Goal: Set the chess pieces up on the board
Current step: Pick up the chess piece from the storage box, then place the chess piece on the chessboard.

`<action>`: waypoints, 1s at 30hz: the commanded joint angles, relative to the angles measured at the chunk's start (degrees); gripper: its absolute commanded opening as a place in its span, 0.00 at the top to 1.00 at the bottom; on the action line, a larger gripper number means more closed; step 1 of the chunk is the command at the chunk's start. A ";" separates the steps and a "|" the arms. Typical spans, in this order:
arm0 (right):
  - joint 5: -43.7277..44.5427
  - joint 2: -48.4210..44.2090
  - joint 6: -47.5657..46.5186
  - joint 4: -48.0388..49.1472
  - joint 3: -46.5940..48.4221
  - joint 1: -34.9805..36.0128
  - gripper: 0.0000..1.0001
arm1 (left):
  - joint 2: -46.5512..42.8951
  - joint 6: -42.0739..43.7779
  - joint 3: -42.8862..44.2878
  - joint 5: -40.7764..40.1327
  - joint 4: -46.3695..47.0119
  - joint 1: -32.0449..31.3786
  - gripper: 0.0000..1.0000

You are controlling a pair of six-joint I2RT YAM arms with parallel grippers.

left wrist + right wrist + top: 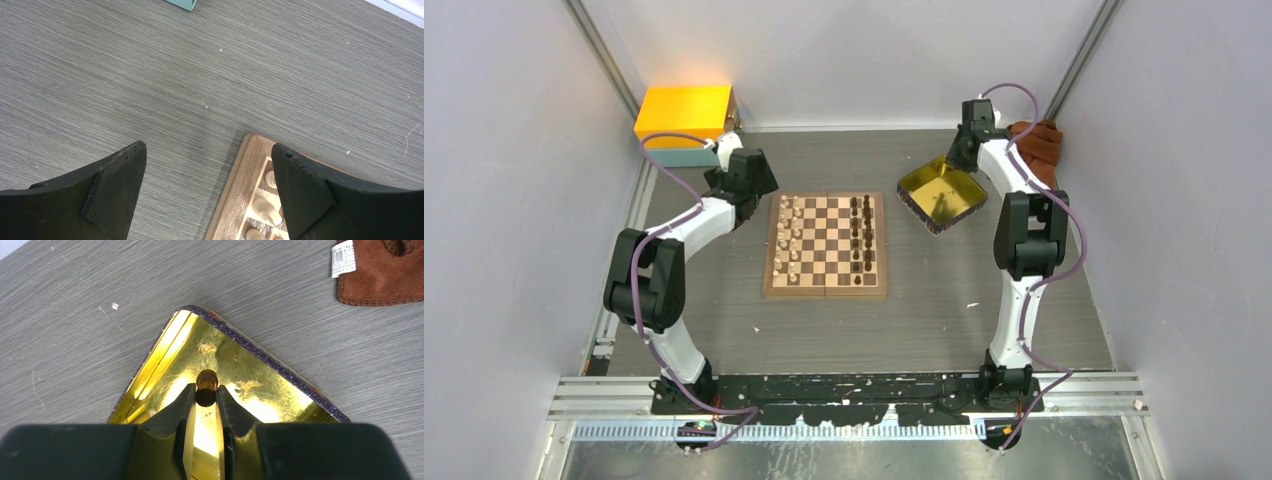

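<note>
right gripper [205, 392] pinching small dark brown wooden chess piece [206, 381], base hidden, over gold square tray [265, 357] | left gripper [208, 146] wide open by far-left corner of checked wooden board [247, 160] | brown cloth [380, 282], white barcode tag [343, 257] unreadable

My left arm [699, 222] bends sharply at the elbow and reaches forward. Its wrist tilts down, and my left gripper [207, 150] has its fingers [117, 185] spread wide. My right arm [1022, 235] stretches far forward, and my right gripper [206, 390] pinches a dark chess piece [207, 379] at its tips.

Gold tray [936, 198], brown cloth [1040, 141], orange box [684, 113]
</note>
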 commanded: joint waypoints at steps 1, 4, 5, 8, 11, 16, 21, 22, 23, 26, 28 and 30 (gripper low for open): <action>-1.73 -4.94 1.32 2.86 -0.69 0.51 0.99 | -2.25 -0.23 0.12 0.11 2.53 0.10 0.05; -1.61 -6.66 0.19 1.97 -1.21 1.32 0.99 | -2.23 -0.19 0.28 0.04 2.46 -0.04 0.05; -1.56 -7.46 -0.28 1.67 -1.64 1.74 0.99 | -2.25 -0.24 0.34 0.04 2.38 -0.07 0.05; -0.17 -10.41 -2.09 -0.65 -2.60 4.22 0.99 | -2.09 -0.25 0.62 -0.04 2.38 -0.23 0.05; 2.15 -14.26 -3.38 -2.50 -4.77 7.96 0.99 | -1.99 -0.34 0.82 0.01 2.39 -0.38 0.05; 5.23 -20.88 -4.33 -6.60 -9.87 15.21 0.99 | -2.23 -0.60 0.61 0.03 2.44 -0.64 0.05; 5.71 -29.72 -4.78 -9.62 -17.46 21.82 0.99 | -2.84 -0.86 0.30 -0.13 2.40 -0.69 0.05; 5.52 -31.90 -5.21 -10.89 -18.71 23.58 0.99 | -2.99 -0.84 0.31 -0.20 2.36 -0.69 0.05; 5.75 -32.93 -5.52 -11.56 -19.96 25.16 0.99 | -3.03 -0.82 0.34 -0.27 2.34 -0.69 0.05; 5.96 -37.58 -5.68 -14.29 -23.58 29.80 0.99 | -3.37 -0.91 0.30 -0.41 2.14 -0.69 0.05; 6.38 -39.61 -5.31 -16.37 -25.31 32.45 0.99 | -3.47 -0.96 0.19 -0.48 1.88 -0.74 0.05; 7.51 -40.81 -4.90 -18.27 -26.12 35.22 0.99 | -3.69 -1.10 0.04 -0.60 1.77 -0.78 0.05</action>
